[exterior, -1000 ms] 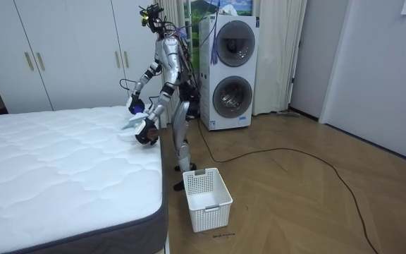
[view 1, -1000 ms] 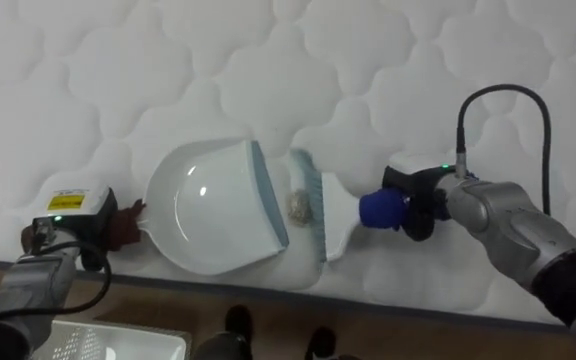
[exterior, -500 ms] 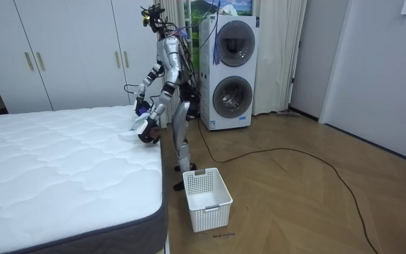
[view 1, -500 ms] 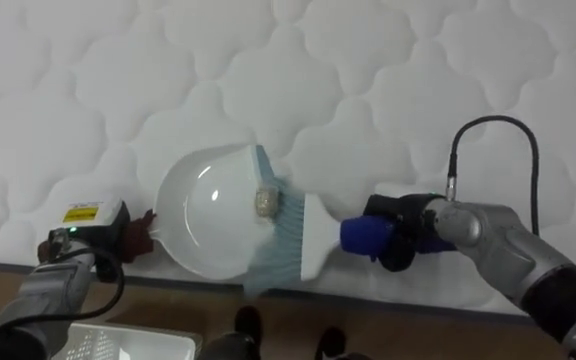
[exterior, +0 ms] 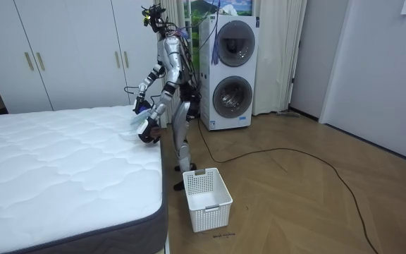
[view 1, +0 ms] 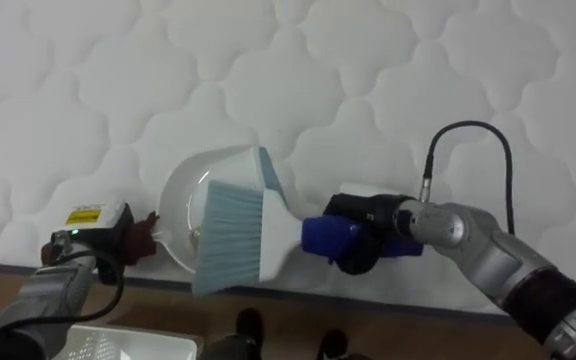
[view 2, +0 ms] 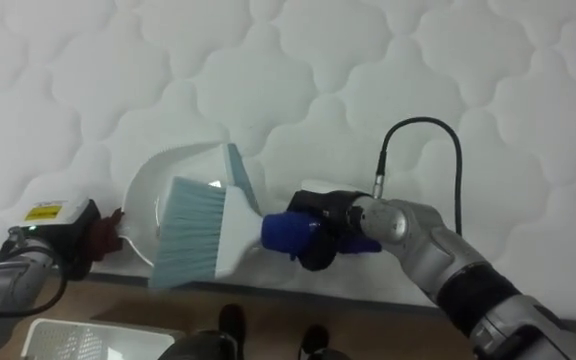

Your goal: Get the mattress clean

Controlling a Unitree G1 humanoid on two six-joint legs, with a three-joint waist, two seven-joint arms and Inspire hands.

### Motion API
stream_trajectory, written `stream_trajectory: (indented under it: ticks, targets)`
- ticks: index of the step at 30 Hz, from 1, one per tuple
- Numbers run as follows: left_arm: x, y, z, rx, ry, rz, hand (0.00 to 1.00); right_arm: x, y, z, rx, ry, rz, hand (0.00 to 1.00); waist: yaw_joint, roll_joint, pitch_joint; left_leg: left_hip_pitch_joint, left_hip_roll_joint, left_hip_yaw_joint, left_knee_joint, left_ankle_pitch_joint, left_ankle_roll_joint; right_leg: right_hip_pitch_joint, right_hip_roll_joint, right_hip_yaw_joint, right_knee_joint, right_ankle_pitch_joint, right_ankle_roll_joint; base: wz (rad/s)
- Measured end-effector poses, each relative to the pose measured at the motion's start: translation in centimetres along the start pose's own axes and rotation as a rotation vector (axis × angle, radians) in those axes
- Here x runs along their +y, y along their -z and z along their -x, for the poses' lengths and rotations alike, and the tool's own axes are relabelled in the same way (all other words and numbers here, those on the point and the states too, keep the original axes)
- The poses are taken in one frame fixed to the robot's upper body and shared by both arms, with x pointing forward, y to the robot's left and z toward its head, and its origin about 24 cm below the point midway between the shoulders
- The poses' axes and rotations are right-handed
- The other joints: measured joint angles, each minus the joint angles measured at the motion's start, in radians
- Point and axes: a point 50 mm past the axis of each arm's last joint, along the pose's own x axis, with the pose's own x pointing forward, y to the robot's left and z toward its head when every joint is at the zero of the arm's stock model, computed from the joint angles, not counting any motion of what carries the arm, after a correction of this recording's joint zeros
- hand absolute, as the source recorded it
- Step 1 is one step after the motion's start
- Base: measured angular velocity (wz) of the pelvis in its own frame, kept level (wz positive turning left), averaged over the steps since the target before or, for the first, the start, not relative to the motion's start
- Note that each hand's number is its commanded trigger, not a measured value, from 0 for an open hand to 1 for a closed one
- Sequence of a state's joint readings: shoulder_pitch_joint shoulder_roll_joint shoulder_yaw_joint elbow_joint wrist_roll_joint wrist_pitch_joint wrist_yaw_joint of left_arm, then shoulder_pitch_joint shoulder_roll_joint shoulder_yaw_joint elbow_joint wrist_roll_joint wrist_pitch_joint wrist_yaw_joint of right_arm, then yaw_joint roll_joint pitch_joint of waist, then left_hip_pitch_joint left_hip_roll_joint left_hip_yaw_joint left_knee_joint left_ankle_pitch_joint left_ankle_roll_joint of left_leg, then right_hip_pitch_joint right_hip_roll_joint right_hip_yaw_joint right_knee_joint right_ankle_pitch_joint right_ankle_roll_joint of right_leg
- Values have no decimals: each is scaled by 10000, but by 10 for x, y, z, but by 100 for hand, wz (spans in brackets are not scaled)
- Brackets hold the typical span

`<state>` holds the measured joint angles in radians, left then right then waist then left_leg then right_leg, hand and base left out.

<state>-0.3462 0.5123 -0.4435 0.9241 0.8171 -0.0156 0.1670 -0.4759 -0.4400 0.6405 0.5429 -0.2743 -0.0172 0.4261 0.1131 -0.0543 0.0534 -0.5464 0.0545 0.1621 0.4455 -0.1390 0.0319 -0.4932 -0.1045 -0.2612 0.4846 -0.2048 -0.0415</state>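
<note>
- At the near edge of the bed (view 1: 368, 80), the brush (view 1: 258, 235) lies across the mouth of the dustpan (view 1: 180, 200). Its light-blue bristles fan down over the pan's bowl and reach past the bed's edge.
- The brush's handle points toward the robot's right. The right hand (view 1: 363, 240) has its fingers wrapped around this handle.
- The dustpan is white with a blue lip. It sits at the bed's edge with its mouth turned to the robot's right.
- The left hand (view 1: 118, 232) is at the rear of the dustpan, with its dark fingers closed on the pan's handle end.
- Below the bed's edge, a corner of a white basket (view 1: 118, 345) stands on the wooden floor (exterior: 294, 197).
- In the room view, the robot stands at the corner of the bed with both arms lowered to it. The basket is on the floor near its feet, and two stacked washing machines (exterior: 232, 70) are behind it.
</note>
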Motion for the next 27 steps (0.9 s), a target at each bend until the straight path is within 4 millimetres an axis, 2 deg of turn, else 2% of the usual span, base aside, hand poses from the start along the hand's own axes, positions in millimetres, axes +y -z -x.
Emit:
stream_trajectory:
  ticks: [9,13,18,19,23,25,27]
  targets:
    - [-1,1,1,33,9,74,100,-5,3,4,1,241,111,100,-28,-3,-2,-10,-3,-5,14,1,2,7,-14,-7,5,-6,5,0]
    - [-1,2,1,50,-14,117,100,-9,12,10,175,649,-55,100,-32,-7,-10,24,0,-14,28,1,2,59,-5,-18,-4,-6,5,0]
    - [-10,4,6,126,-135,253,100,-1,25,15,298,1067,-889,100,-179,0,-37,351,-124,-39,-46,2,3,360,-37,5,-6,-57,44,1]
    - [-14,6,8,213,-136,384,100,-2,25,16,323,1155,-910,100,-262,-12,-87,427,-143,-44,-84,6,9,416,-54,5,-5,-64,53,0]
    - [-16,7,11,310,-297,895,100,-8,35,23,462,2028,-1610,100,-414,-35,-150,786,-153,-52,-184,24,34,770,-109,-28,-131,-92,95,5]
    - [-15,7,13,329,-526,1138,100,-9,42,29,548,2589,-2042,100,-478,-28,-222,1084,-194,-63,-331,36,53,1074,-162,-107,-248,-88,117,5]
    - [-16,7,16,408,-987,1578,100,-9,49,38,605,3356,-2481,100,-531,-35,-339,1490,-221,-61,-522,35,58,1516,-138,-114,-495,-51,174,0]
